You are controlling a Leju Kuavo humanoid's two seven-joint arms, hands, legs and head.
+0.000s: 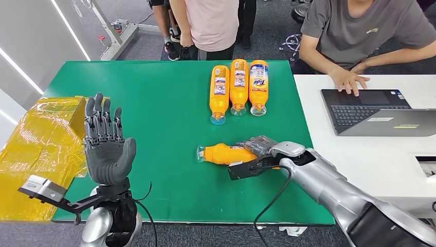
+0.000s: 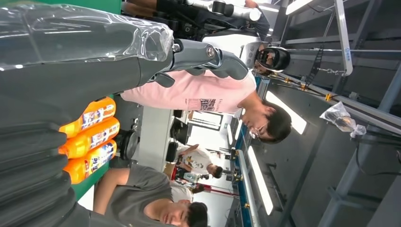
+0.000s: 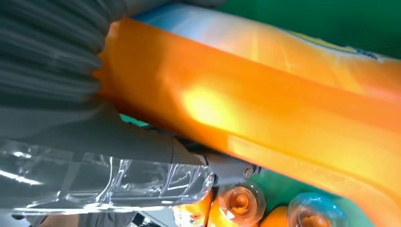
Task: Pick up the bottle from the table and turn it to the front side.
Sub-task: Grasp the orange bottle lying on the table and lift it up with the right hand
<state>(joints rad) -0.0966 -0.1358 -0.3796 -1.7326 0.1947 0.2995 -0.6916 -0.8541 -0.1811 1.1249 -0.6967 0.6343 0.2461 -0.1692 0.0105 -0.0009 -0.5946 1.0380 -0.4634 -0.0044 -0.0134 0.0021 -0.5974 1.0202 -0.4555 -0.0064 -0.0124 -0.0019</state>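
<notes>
Fingers of the right hand [image 1: 259,146] wrap the orange bottle [image 1: 226,153] lying on its side, cap toward 9 o'clock. It looks smooth and slippery, so hold its middle. The left hand [image 1: 107,149] is open, holding nothing.

The left hand [image 1: 107,149] is raised upright above the table's near left corner, thumb to the right, fingers [image 1: 103,119] straight and apart, holding nothing. The right arm [image 1: 334,190] reaches in low from the right, its hand [image 1: 259,149] wrapped around the lying orange bottle [image 1: 226,153].

Bare green table [image 1: 154,128] lies between the hands. Three bottles [image 1: 238,87] line the far edge; yellow wrap [image 1: 41,149] borders the left.
</notes>
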